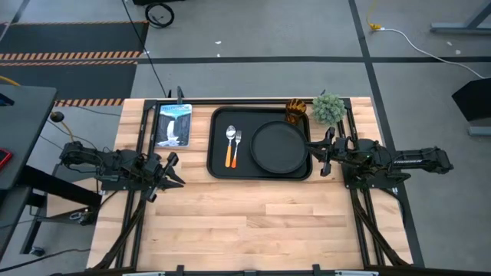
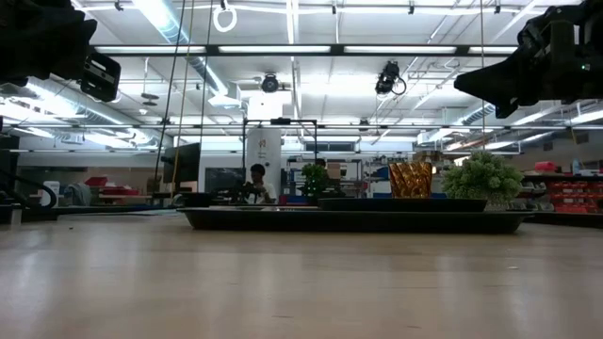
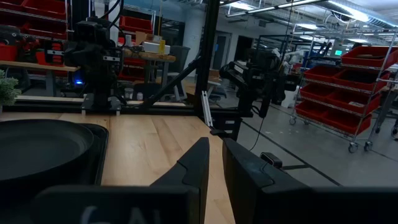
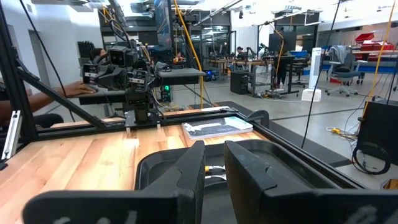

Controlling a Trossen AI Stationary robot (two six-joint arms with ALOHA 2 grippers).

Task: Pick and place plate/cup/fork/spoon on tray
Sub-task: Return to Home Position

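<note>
The black tray (image 1: 219, 142) lies at the table's far middle. On it, the round black plate (image 1: 280, 147) lies on the right part. The spoon (image 1: 230, 144) and the fork (image 1: 238, 146) lie side by side on the left part, orange handles toward the near edge. The amber cup (image 1: 296, 110) stands at the tray's far right corner, beside the green plant ball; it also shows in the low view (image 2: 410, 179). My left gripper (image 1: 178, 170) hovers left of the tray, empty, its fingers (image 3: 198, 165) nearly together. My right gripper (image 1: 321, 156) hovers at the tray's right edge, empty, its fingers (image 4: 194, 165) nearly together.
A green plant ball (image 1: 328, 109) stands at the far right. A blue and white booklet (image 1: 174, 124) lies left of the tray near the far edge. Black frame rails run along the table's far, left and right sides. Bare wood fills the near half (image 1: 253, 222). A person's arm (image 4: 43, 98) shows beyond the table.
</note>
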